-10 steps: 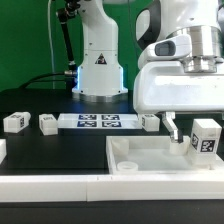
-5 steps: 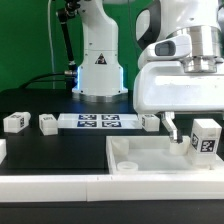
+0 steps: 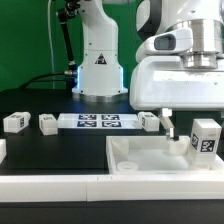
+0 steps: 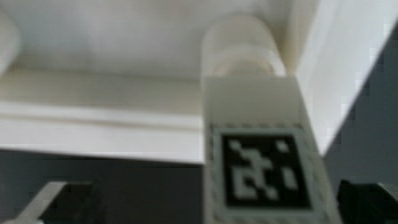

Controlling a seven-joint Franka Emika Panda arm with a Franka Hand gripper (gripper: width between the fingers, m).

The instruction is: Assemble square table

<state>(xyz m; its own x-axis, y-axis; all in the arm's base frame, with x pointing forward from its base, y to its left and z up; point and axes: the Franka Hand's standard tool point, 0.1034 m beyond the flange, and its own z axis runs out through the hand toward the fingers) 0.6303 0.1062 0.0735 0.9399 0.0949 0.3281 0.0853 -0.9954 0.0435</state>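
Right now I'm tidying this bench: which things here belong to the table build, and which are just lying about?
For the job: square panel; far-left leg; second leg; third leg; fourth leg, at the exterior view's right.
Just there: marker board; white edge bar.

square panel [image 3: 150, 165]: white | leg [image 3: 206, 138]: white, black-and-white square tag | counter [image 3: 40, 148]: black | marker board [image 3: 98, 122]: white, black tag patterns | edge bar [image 3: 50, 186]: white | backdrop [image 3: 25, 40]: green
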